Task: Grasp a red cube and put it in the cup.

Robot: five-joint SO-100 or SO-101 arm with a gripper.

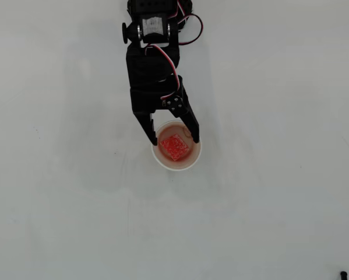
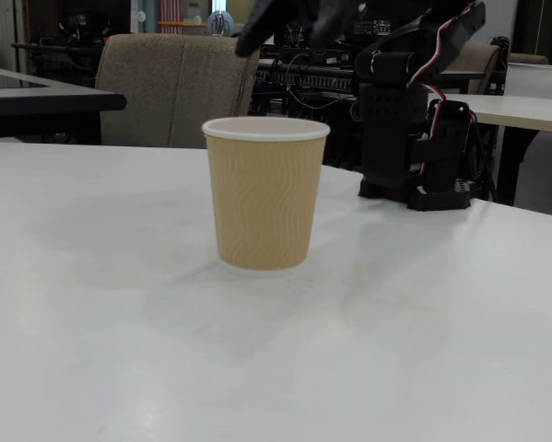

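Hovering over the rim, our black two-finger gripper hangs spread and empty, clear of the small speckled red sponge cube, which lies inside the ribbed paper cup on the white table: delivery appears complete.

The overhead view looks straight down on the white bench, with the arm entering from the top edge and the cup seen as a ring near the middle. The fixed view sits low, close to the bench surface, facing the cup side-on from nearby, with the arm's base behind it and chairs beyond. Both views share the cup and the arm.
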